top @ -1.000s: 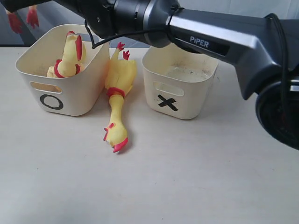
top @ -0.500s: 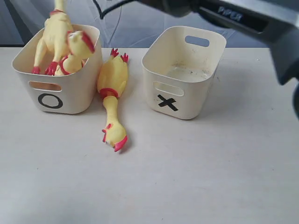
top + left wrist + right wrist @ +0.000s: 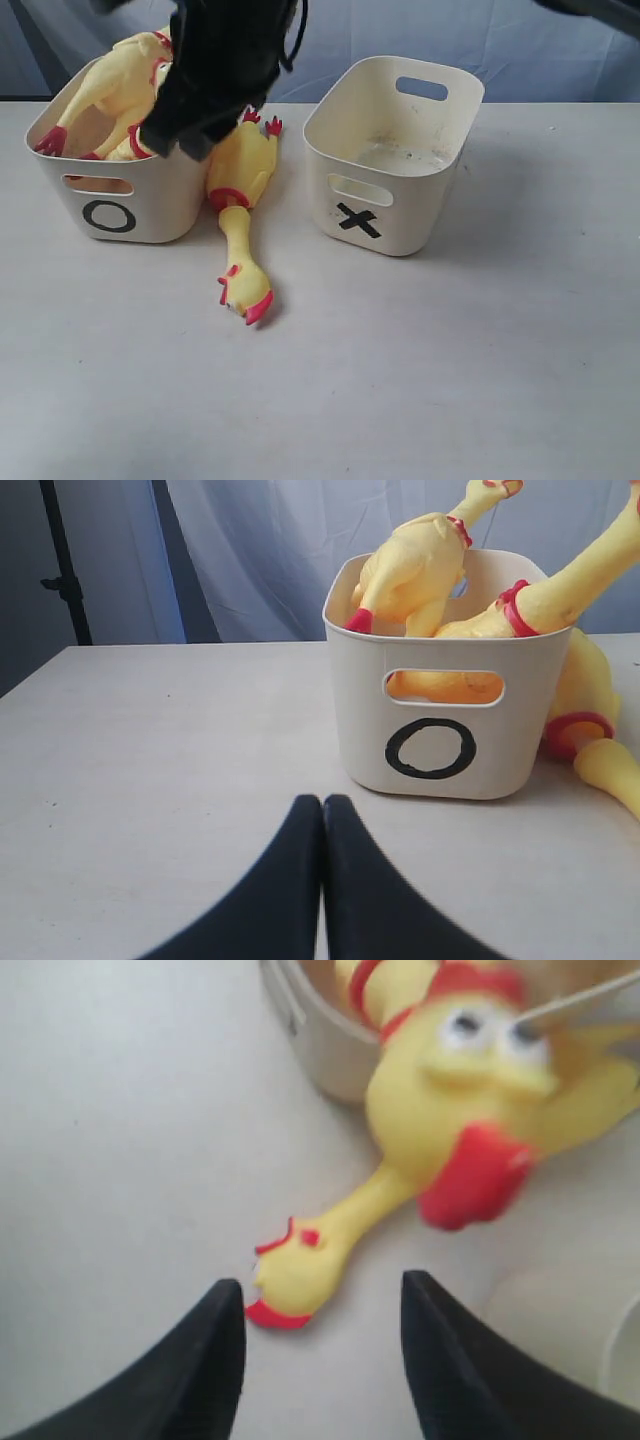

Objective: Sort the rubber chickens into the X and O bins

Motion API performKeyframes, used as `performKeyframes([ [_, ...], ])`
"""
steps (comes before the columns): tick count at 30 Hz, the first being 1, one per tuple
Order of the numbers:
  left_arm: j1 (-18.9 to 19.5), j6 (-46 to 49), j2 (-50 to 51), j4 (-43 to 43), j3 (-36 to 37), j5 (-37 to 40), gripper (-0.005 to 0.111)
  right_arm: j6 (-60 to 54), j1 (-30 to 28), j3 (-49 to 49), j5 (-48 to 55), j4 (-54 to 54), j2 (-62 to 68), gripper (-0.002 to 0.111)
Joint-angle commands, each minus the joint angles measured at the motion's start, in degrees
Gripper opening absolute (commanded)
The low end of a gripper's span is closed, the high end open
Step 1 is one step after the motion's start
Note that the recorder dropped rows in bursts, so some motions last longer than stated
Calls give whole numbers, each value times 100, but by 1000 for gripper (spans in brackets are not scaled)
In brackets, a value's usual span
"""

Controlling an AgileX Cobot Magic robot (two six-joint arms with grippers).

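Probably soft and light, the loose chicken (image 3: 241, 176) suits a body grip; right tool (image 3: 320, 1292) spread empty, left tool (image 3: 322, 806) closed.

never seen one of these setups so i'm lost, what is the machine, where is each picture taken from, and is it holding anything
It is a robot with two arms, each ending in a two-finger gripper. One picture comes from a camera off the arms; the other two from cameras on the wrists, looking past the fingers. On the table stand two cream tubs: the O bin holding two rubber chickens, and the X bin with no chicken in it. A third chicken lies on the table between them. The dark shape over the O bin is the right arm; the right gripper is open, nothing between its fingers. The left gripper is shut and empty, facing the O bin.
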Motion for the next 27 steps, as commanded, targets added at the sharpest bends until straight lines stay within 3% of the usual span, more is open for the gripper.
performKeyframes([
  [1,-20,-33,-30,0,-14,-81,0,286,17,488,153,211,182,47],
  [5,-20,-33,-30,0,-14,-81,0,330,41,897,112,406,419,47],
  [15,-20,-33,-30,0,-14,-81,0,370,41,1179,-1466,1216,1289,51],
  [19,-20,-33,-30,0,-14,-81,0,516,41,1179,-1563,798,1727,72],
  [22,-20,-33,-30,0,-14,-81,0,953,41,1179,-1646,96,1802,73],
  [27,-20,-33,-30,0,-14,-81,0,953,45,1179,-1494,6,1651,73],
])
